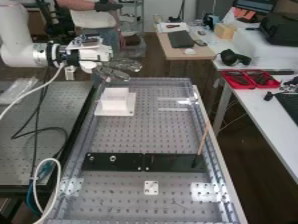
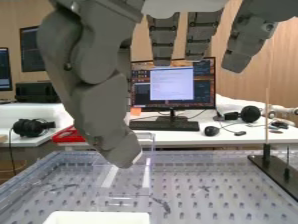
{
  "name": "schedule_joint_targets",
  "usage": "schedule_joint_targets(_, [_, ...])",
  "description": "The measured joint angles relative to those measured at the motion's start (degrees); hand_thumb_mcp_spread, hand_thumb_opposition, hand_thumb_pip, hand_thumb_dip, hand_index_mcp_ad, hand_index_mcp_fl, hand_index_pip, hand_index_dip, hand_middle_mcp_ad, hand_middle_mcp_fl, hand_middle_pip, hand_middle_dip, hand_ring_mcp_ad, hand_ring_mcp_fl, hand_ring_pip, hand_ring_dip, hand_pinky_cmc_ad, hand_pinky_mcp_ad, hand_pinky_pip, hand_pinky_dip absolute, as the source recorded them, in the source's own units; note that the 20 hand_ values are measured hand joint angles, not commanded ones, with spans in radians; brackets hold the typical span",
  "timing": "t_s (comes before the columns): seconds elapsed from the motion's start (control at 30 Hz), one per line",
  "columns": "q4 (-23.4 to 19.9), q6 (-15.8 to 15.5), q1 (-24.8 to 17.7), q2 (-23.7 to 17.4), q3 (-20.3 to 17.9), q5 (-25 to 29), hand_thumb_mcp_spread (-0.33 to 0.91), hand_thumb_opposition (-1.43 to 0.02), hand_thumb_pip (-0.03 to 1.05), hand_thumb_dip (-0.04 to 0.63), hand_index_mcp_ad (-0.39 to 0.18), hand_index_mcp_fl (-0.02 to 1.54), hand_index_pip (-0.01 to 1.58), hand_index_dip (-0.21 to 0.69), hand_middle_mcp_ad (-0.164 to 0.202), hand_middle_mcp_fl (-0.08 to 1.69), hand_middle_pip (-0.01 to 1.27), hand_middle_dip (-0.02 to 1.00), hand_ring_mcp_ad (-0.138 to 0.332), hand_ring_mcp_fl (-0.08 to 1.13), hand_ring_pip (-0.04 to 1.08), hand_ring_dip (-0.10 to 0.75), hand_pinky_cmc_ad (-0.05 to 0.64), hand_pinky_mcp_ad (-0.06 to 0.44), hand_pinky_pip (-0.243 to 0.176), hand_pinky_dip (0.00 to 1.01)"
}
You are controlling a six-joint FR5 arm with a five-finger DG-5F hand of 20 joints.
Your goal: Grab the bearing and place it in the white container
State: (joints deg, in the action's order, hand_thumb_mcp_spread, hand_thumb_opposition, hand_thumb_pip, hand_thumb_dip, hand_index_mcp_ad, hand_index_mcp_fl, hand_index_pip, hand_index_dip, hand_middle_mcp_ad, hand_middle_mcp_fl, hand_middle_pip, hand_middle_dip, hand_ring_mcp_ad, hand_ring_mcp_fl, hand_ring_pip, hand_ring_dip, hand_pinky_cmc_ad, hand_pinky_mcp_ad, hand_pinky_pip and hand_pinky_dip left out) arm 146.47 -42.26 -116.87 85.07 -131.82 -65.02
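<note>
White container (image 1: pixel 114 102) taken as landmark. The clear tray's (image 1: pixel 149 79) side and far walls stood near it; a wide stretch of perforated floor separated it from the black plates (image 1: pixel 174 162). Hand (image 1: pixel 122 68) was raised beyond the container, fingers extended and spread, holding nothing. Two small round pieces (image 1: pixel 112 158) lay on the plates, container between them and hand; which was the bearing, could not tell.

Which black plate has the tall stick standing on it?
The black plate on the right in the high view. The tall stick rises from its outer end; the other plate has no stick.
</note>
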Motion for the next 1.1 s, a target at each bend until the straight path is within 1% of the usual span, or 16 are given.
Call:
schedule_joint_targets(0.03, [-0.2,0.7,-1.3,0.3,-0.3,2.1,0.56,-1.01,0.58,0.298,-0.199,0.36,1.44,0.094,0.075,0.02,0.13,0.16,0.138,0.00,0.08,0.073,0.379,0.297,-0.089,0.18])
schedule_joint_targets(0.13, [-0.9,2.3,-3.1,1.3,-0.6,5.6,0.56,-1.01,0.58,0.298,-0.195,0.36,1.44,0.094,0.079,0.02,0.13,0.16,0.140,0.00,0.08,0.073,0.382,0.297,-0.089,0.18])
schedule_joint_targets(0.33, [-2.7,5.2,-4.8,3.2,-1.3,10.5,0.56,-1.01,0.58,0.298,-0.199,0.36,1.44,0.094,0.084,0.02,0.13,0.16,0.141,0.00,0.08,0.073,0.379,0.297,-0.089,0.18])
schedule_joint_targets(0.43, [-3.1,6.0,-5.1,3.8,-1.4,11.6,0.56,-1.01,0.58,0.298,-0.199,0.36,1.44,0.094,0.084,0.02,0.13,0.16,0.141,0.00,0.08,0.073,0.379,0.297,-0.089,0.18])
schedule_joint_targets(0.63, [-3.8,8.7,-6.3,5.2,-1.7,14.5,0.56,-1.01,0.58,0.298,-0.199,0.36,1.44,0.096,0.084,0.02,0.13,0.16,0.141,0.00,0.08,0.073,0.379,0.297,-0.089,0.18])
schedule_joint_targets(0.77, [-3.8,9.6,-7.0,5.7,-1.8,15.4,0.56,-1.01,0.58,0.298,-0.195,0.36,1.44,0.096,0.084,0.02,0.13,0.16,0.143,0.00,0.08,0.073,0.379,0.297,-0.089,0.18])
schedule_joint_targets(0.83, [-3.8,10.9,-7.6,6.4,-1.7,16.3,0.56,-1.01,0.58,0.298,-0.199,0.36,1.44,0.096,0.084,0.02,0.13,0.16,0.143,0.00,0.08,0.073,0.379,0.297,-0.089,0.18])
schedule_joint_targets(0.87, [-3.7,10.9,-7.7,6.4,-1.7,16.3,0.56,-1.01,0.58,0.298,-0.201,0.36,1.44,0.096,0.084,0.02,0.13,0.16,0.143,0.00,0.08,0.073,0.379,0.297,-0.089,0.18])
schedule_joint_targets(1.1, [-3.3,14.3,-8.1,9.5,-1.0,17.3,0.56,-1.01,0.58,0.298,-0.197,0.36,1.44,0.096,0.082,0.02,0.13,0.16,0.141,0.00,0.08,0.073,0.379,0.297,-0.089,0.18])
